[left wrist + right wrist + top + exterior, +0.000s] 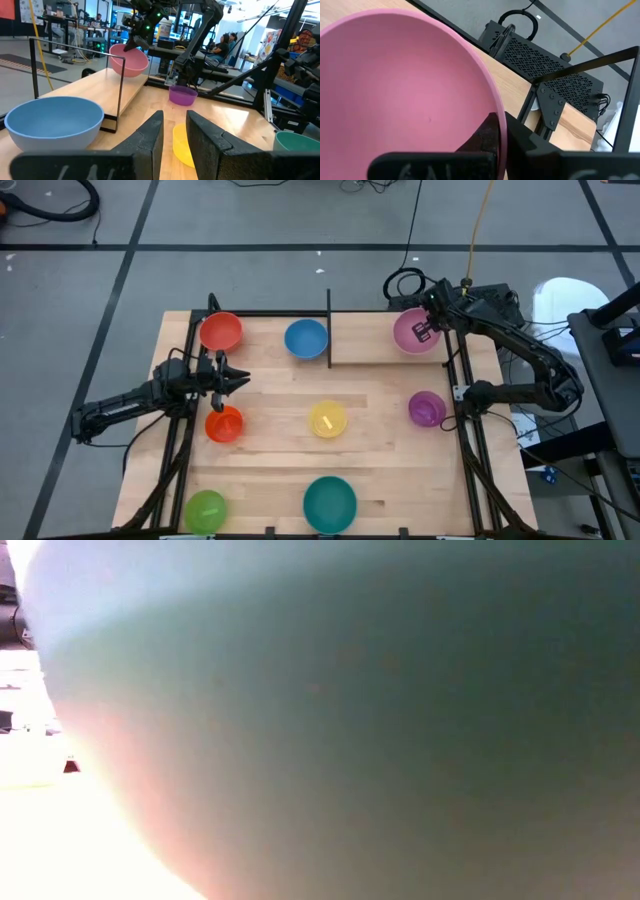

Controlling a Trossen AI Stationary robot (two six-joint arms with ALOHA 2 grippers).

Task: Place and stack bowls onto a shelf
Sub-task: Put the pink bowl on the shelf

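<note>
I start from the table (380, 395): the shelf (385, 340) sits at its one o'clock edge, and above it my right end effector (428, 330) is pinched shut on the rim of the pink bowl (412, 332), one finger inside the wall and one outside. I judge the bowl needs lowering level until its base meets the board, well inside the bars, before I let go. The purple bowl (427, 409) waits at three o'clock. My left end effector (236, 380) hangs at nine o'clock, fingers parted, empty, between the red bowl (221, 332) and the orange bowl (224, 424).
</note>
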